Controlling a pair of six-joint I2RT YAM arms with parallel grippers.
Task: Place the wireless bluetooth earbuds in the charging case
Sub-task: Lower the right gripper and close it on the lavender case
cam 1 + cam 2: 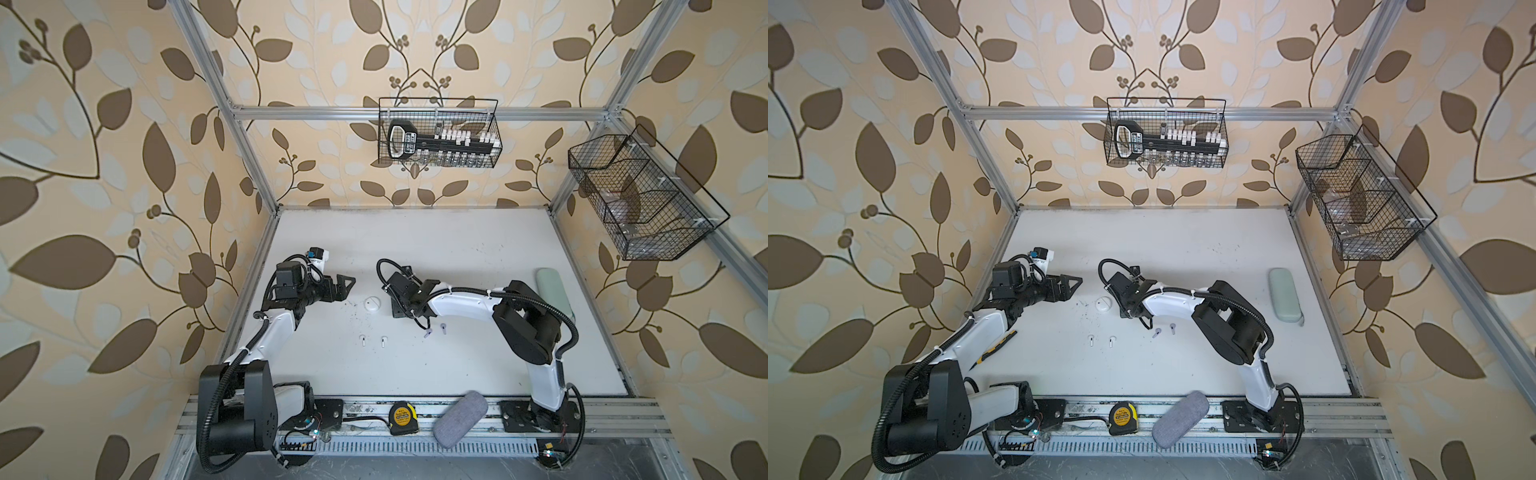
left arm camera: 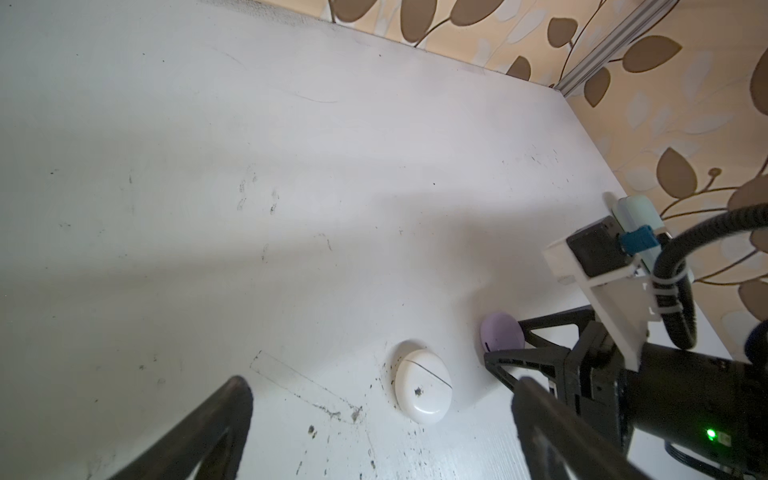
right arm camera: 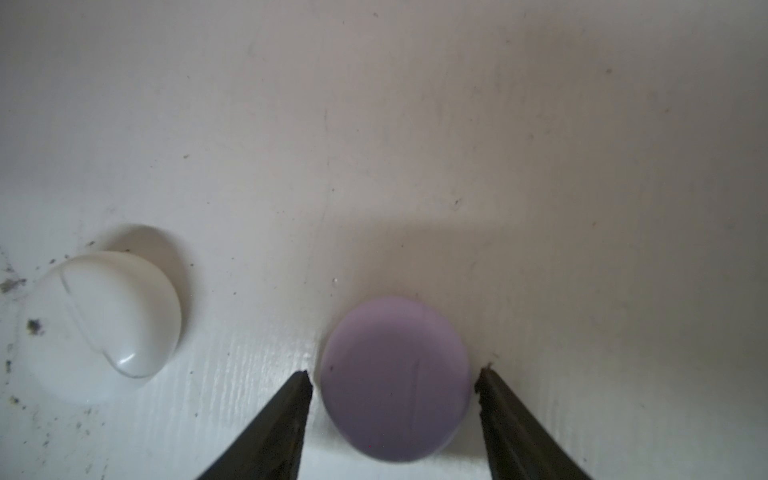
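Note:
A closed white charging case [image 1: 372,303] [image 2: 423,386] lies mid-table. My left gripper [image 1: 348,286] [image 2: 380,388] hovers just left of it, open and empty. A closed lavender charging case [image 3: 395,378] [image 2: 500,332] lies right of the white one, hidden under the right arm in both top views. My right gripper [image 3: 395,375] points down with one finger on each side of this case. A thin gap still shows at each fingertip. Two white earbuds [image 1: 362,340] [image 1: 383,340] and two lavender earbuds [image 1: 428,332] [image 1: 443,328] lie on the table nearer the front.
A pale green oblong case [image 1: 550,286] lies at the right edge of the table. A grey pouch [image 1: 459,417] and a yellow tape measure [image 1: 401,417] rest on the front rail. Wire baskets [image 1: 438,133] [image 1: 640,195] hang on the back and right frame.

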